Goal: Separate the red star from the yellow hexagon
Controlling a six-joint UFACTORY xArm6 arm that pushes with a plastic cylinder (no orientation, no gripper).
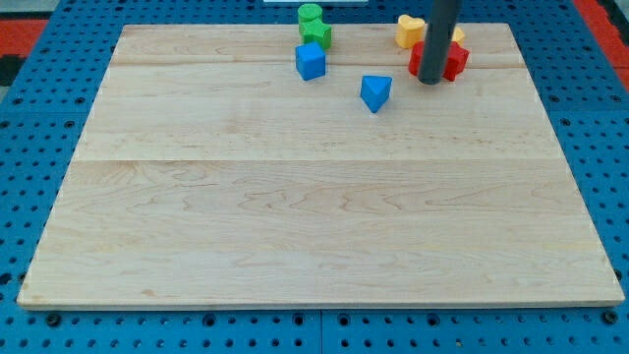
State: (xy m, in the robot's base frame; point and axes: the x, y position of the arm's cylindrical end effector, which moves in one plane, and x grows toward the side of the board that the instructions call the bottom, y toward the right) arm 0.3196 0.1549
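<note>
Red star (450,61) sits near the desk's (295,216) top right corner, pressed against the yellow hexagon (410,30) just above it, and my rod covers the gap between the star and another red block to its left. I see my tip (429,81) planted at the star's lower left edge, apparently touching it. There is no end effector that opens or closes here, only the plain rod, so nothing is clamped.

I judge the main risk is the top edge: both blocks lie close to it, and a push upward could send the hexagon off the desk. A push toward the view's right could drive the star to the side edge. Dragging both together would also separate nothing.

Smaller neighbours sit well apart to the left: the blue triangle (375,92), the blue cube (310,61), and two green blocks (314,27) stacked close together. None blocks a downward path.
</note>
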